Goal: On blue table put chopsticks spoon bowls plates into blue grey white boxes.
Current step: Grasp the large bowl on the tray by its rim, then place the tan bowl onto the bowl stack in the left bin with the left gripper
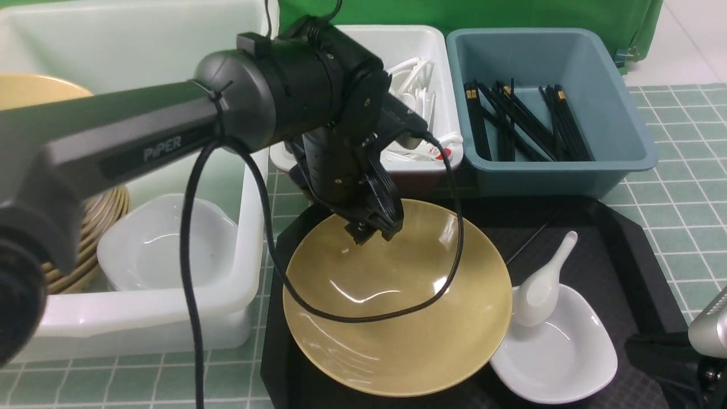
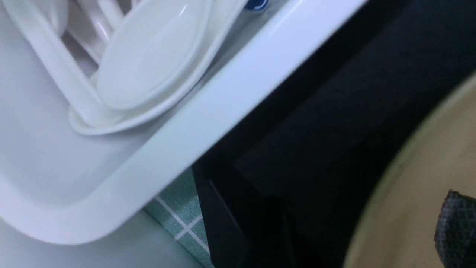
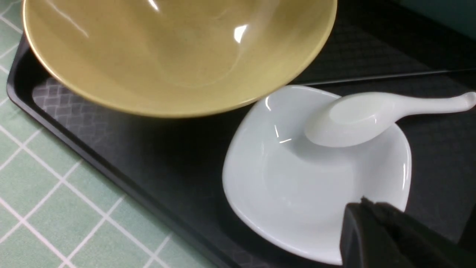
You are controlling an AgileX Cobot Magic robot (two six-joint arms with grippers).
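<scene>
A large yellow bowl (image 1: pixel 397 301) sits on the black tray (image 1: pixel 625 255). My left gripper (image 1: pixel 375 230) is open over the bowl's far rim. One finger pad (image 2: pixel 455 227) hangs over the bowl's inside (image 2: pixel 416 193); the other finger is hidden in the dark. A white spoon (image 1: pixel 542 284) rests bowl-down on a white dish (image 1: pixel 562 352) beside the yellow bowl. A black chopstick (image 1: pixel 531 238) lies on the tray behind them. My right gripper (image 3: pixel 362 204) is shut and empty, over the dish's (image 3: pixel 297 178) edge away from the spoon (image 3: pixel 357 119).
A white box (image 1: pixel 420 51) with several white spoons stands behind the tray; its rim shows in the left wrist view (image 2: pixel 230 100). A blue-grey box (image 1: pixel 636 142) beside it holds black chopsticks. A large white box (image 1: pixel 142 324) at left holds a white bowl (image 1: pixel 164 244) and stacked tan plates (image 1: pixel 34 91).
</scene>
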